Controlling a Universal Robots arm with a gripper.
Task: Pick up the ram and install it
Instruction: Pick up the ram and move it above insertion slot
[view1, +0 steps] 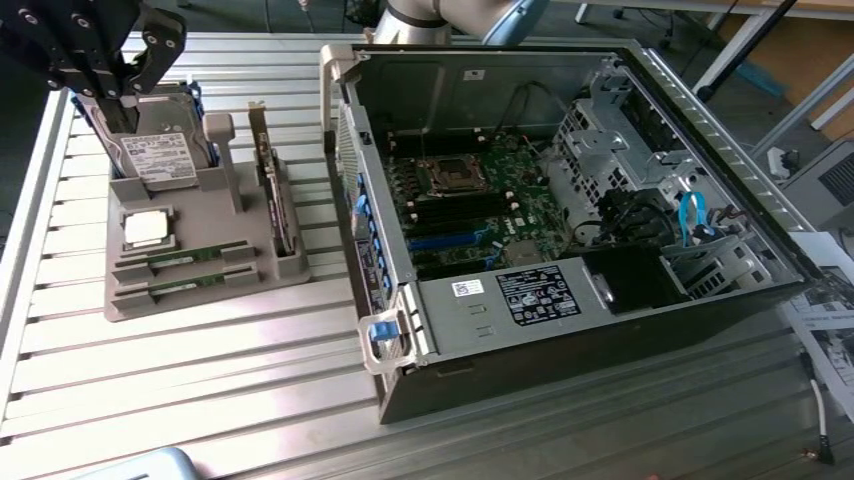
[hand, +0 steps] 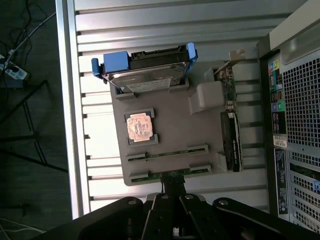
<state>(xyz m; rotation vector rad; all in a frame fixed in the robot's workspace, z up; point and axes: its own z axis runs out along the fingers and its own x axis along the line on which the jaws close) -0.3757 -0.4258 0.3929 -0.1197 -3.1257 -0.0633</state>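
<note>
One pincer (hand: 173, 189): clenched, fingers pressed together with nothing between them; it hangs above the grey tray (hand: 175, 120) and touches none of the parts.
Outer ram stick (hand: 170, 173): seated lengthwise in the slot at the tray's rim; in the wrist view it is the part most closely in line with the closed fingertips.
Inner ram stick (hand: 167, 152): in the parallel slot just beside the first, between it and the processor (hand: 138, 126).
Processor: square, lying flat in its own pocket.
Hard drive (hand: 145, 75): blue-railed, standing on edge at the end of the tray opposite the ram.
Expansion card (hand: 231, 135): upright in a slot along the tray's side nearer the computer case (hand: 300, 100).
Tray's place: on the slatted metal table (view1: 200, 400), at the exterior view's left of the case, just beside it.
Case interior: open on its upper side, with the motherboard (view1: 494, 190) exposed inside.
</note>
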